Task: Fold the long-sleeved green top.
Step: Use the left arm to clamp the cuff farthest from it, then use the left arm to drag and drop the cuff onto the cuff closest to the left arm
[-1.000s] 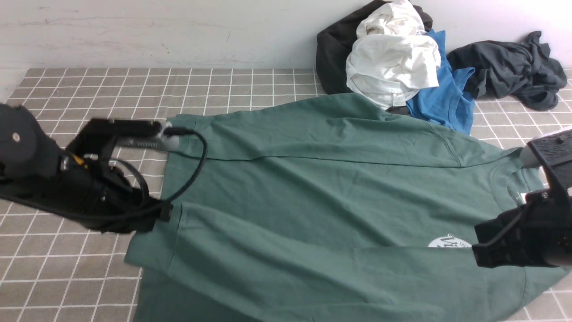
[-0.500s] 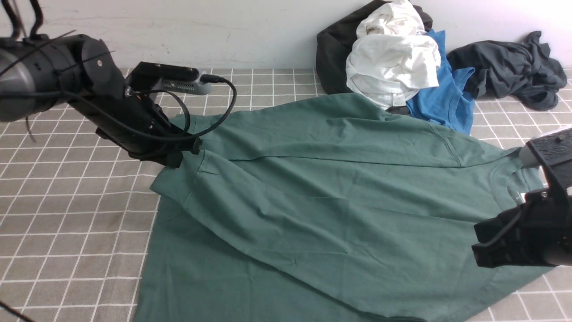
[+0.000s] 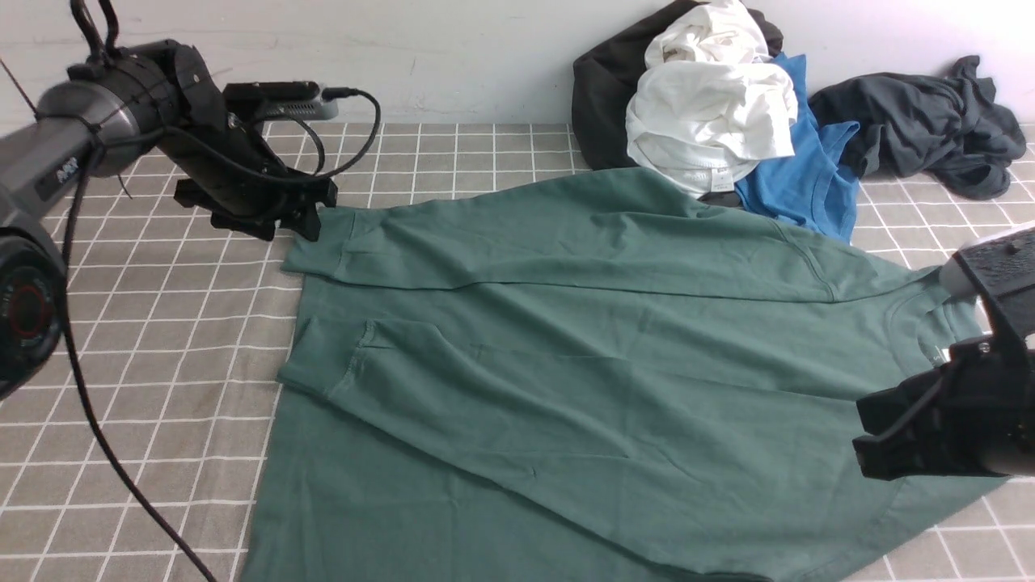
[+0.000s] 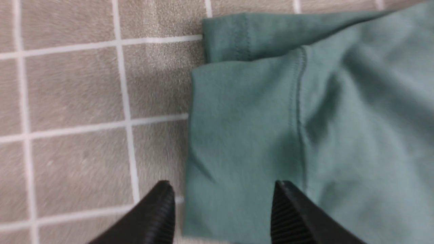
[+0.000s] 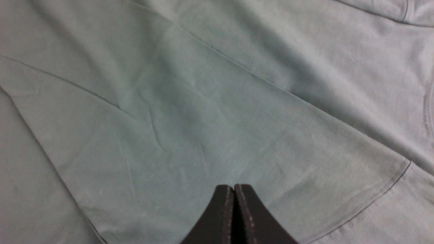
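Left end effector [image 4: 222, 185], spread, hangs over the dark green cotton long-sleeved top [image 3: 566, 339], whose cuff [image 4: 237, 135] lies below between its fingers, seemingly laid inward for folding. Right end effector [image 5: 234, 187] is pressed together and empty.

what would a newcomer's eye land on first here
The green long-sleeved top dominates, spread across the grid-patterned mat with both sleeves folded in. The left pincer hangs open over a sleeve cuff at its far left corner; the right pincer is shut above the fabric on the right. A heap with a white garment, a blue T-shirt and a dark grey garment lies by the far wall.
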### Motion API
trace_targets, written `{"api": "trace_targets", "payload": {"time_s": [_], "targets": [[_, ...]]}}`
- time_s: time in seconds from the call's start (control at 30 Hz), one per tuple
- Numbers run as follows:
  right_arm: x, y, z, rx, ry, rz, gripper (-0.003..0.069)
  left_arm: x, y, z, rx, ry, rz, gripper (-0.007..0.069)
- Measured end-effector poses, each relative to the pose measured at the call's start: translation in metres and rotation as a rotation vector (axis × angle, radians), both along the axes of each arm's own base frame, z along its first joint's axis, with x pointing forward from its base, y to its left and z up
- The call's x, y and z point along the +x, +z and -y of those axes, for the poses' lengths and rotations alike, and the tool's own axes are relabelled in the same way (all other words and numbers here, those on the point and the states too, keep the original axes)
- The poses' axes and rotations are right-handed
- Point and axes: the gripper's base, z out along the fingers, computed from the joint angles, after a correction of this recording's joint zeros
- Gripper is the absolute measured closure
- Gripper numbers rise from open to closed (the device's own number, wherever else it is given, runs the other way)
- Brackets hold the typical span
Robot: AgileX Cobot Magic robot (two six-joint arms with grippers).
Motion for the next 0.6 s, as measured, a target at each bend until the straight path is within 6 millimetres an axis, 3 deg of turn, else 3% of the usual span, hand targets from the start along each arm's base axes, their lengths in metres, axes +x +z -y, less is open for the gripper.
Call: {"api": "trace_targets", "payload": {"time_s": [0.07, 0.13, 0.27, 0.37, 0.6], "targets": [[0.0, 0.0, 0.0, -0.002, 0.003, 0.003, 0.0669, 0.003, -0.008, 0.0, 0.0, 0.002, -0.007, 0.0305], [0.001, 0.0, 0.0, -0.002, 0.004, 0.009, 0.0669, 0.007, -0.022, 0.0, 0.001, 0.005, -0.023, 0.0389], [0.001, 0.001, 0.0, -0.003, 0.006, 0.016, 0.0669, 0.007, -0.02, 0.0, 0.0, 0.0, -0.023, 0.0539], [0.001, 0.001, 0.0, -0.004, 0.008, 0.016, 0.0669, 0.005, -0.013, 0.001, 0.007, -0.018, -0.024, 0.0605], [0.001, 0.001, 0.0, -0.009, 0.01, 0.017, 0.0669, -0.038, 0.089, 0.003, 0.009, -0.096, -0.089, 0.0622]]}}
